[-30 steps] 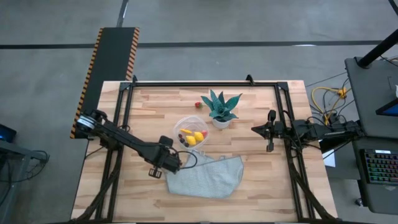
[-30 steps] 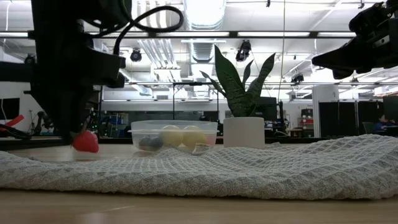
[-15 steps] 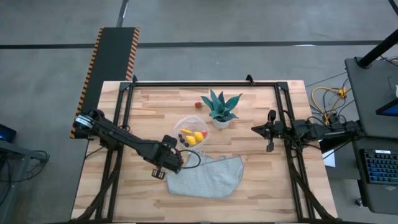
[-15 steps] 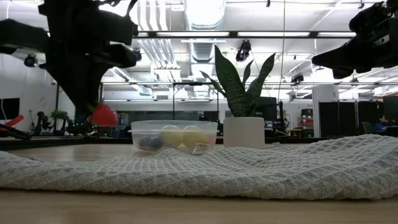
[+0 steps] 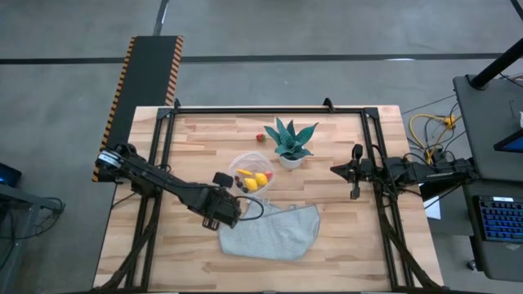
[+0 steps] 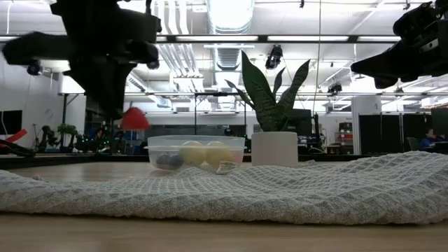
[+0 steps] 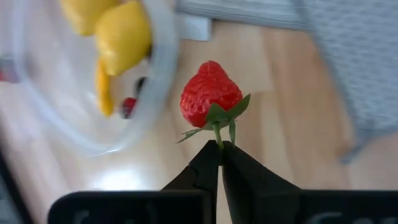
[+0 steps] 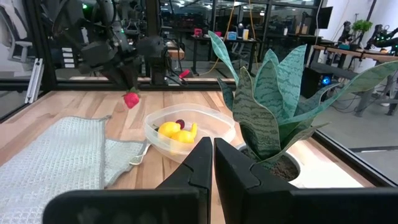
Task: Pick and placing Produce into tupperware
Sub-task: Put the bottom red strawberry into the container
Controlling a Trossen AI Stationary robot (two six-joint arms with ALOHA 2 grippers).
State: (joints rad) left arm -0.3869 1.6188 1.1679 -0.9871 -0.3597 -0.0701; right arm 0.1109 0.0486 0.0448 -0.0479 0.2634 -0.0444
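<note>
Above the counter (image 5: pixel 196 131), the left gripper (image 7: pixel 219 149), fingers clenched on the strawberry (image 7: pixel 209 101) stem, had lifted it from beside the cloth (image 5: pixel 270 233) toward the tupperware (image 5: pixel 251 173); release remained. The right gripper (image 8: pixel 212 149), closed empty, waited near the plant (image 5: pixel 290 140).

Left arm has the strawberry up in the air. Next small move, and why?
Probably carry it sideways over the container, then lower. The left end effector is shut on the strawberry by its stem, lifted clear of the table and beside the container rim, not above it. Lemons already lie inside. The right end effector waits, shut.
</note>
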